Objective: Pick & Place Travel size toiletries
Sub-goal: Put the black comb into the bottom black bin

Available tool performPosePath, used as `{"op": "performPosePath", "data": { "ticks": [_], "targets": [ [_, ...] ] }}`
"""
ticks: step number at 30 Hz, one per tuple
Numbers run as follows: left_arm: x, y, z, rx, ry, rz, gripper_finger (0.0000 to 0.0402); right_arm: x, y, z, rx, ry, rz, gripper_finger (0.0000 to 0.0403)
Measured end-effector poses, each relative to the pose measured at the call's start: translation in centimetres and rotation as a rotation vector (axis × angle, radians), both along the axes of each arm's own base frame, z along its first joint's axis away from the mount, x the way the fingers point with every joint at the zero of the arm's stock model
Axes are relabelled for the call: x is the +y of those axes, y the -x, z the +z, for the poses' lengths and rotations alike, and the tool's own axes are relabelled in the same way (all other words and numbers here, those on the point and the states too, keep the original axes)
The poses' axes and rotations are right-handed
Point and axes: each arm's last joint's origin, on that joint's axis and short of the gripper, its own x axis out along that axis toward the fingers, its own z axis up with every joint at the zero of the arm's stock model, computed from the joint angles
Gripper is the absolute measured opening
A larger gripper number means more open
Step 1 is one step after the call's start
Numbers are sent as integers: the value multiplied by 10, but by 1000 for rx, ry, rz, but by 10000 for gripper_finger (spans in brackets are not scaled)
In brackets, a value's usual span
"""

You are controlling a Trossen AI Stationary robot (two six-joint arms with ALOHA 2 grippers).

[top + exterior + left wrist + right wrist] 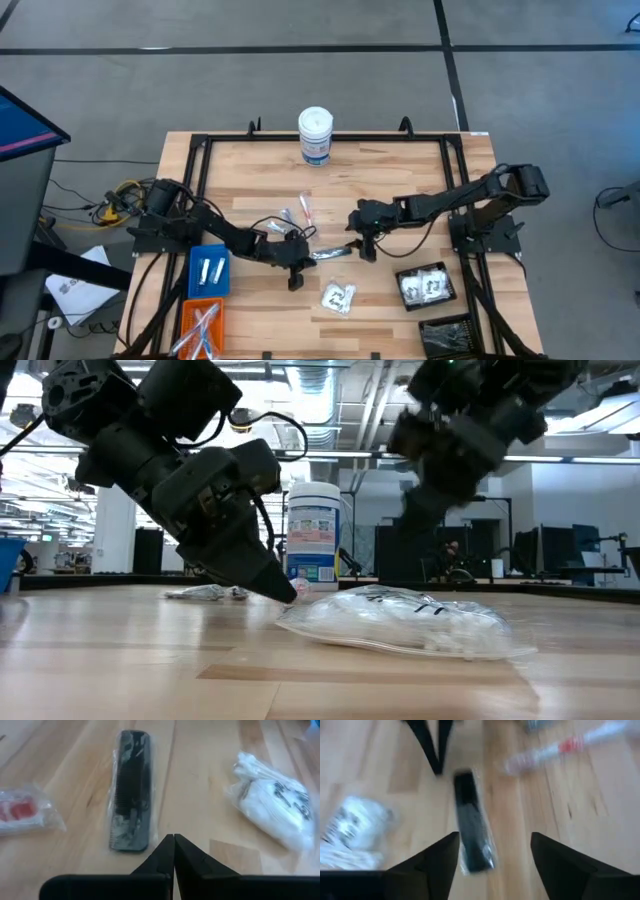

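Closest to you, the clear packet (400,622) lies on the surface (400,180). Your right pincer (495,855) hangs spread over the wrapped black comb (472,827); the left pincer (173,851), pressed together, sits just beside it. Descending off-centre could skid the slippery wrapper or clip the left arm.

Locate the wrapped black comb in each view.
High: comb mid-table, between both end effectors.
Low: cannot tell; not clearly visible.
Left wrist: comb ahead of the shut tips.
Right wrist: comb between the open fingers.
Shared landmark: swab packet beside it.
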Motion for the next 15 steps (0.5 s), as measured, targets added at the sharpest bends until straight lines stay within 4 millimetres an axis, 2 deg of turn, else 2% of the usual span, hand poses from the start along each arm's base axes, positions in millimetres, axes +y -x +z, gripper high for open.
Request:
{"op": "performPosePath", "data": {
  "ticks": [7, 10, 15],
  "targets": [
    [-1, 0, 1, -14, -22, 0, 0, -13, -18, -43, 114, -48, -25, 246],
    [-1, -1, 2, -24, -29, 3, 0, -19, -27, -50, 134, -98, -10, 243],
    [2, -1, 0, -1, -31, 6, 0, -25, -32, -50, 138, -154, 14, 240]
  ]
}}
